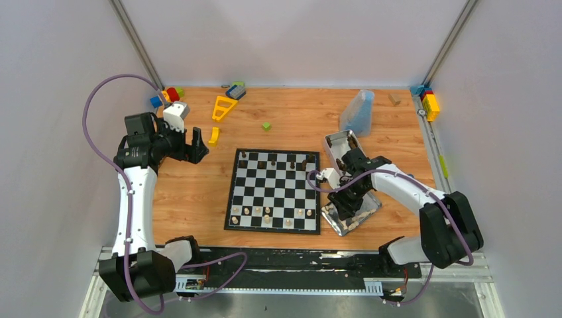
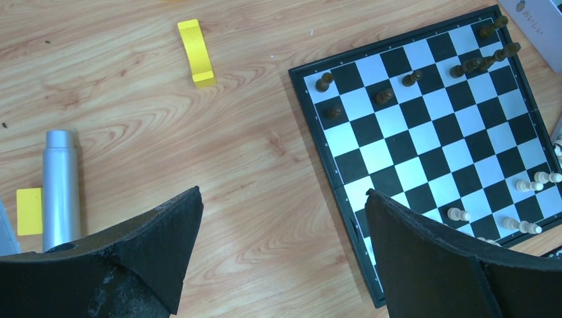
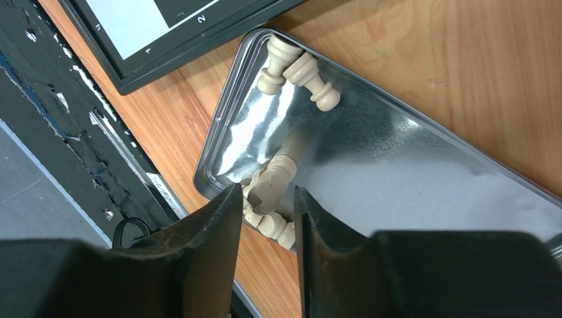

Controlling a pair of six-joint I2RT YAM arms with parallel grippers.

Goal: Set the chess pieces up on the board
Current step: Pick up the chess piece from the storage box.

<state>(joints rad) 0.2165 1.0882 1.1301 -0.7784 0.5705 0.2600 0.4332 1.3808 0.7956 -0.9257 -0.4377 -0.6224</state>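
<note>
Two arms: left end effector [image 2: 281,199] spread wide, right end effector [image 3: 267,191] closing around cream chess piece [image 3: 273,177].

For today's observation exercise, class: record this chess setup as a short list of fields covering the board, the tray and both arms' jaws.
board: partly set; dark pieces far rows, cream pieces near rows
near tray: right of board, loose cream pieces inside
left jaws: wide open, over table left of board
right jaws: narrow gap astride one tray piece; grip unclear

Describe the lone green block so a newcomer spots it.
Start at the black-and-white chessboard in the middle. Beyond its far edge sits a small lime-green cube. It stands alone; the yellow triangular frame to its left is larger and hollow.
</note>
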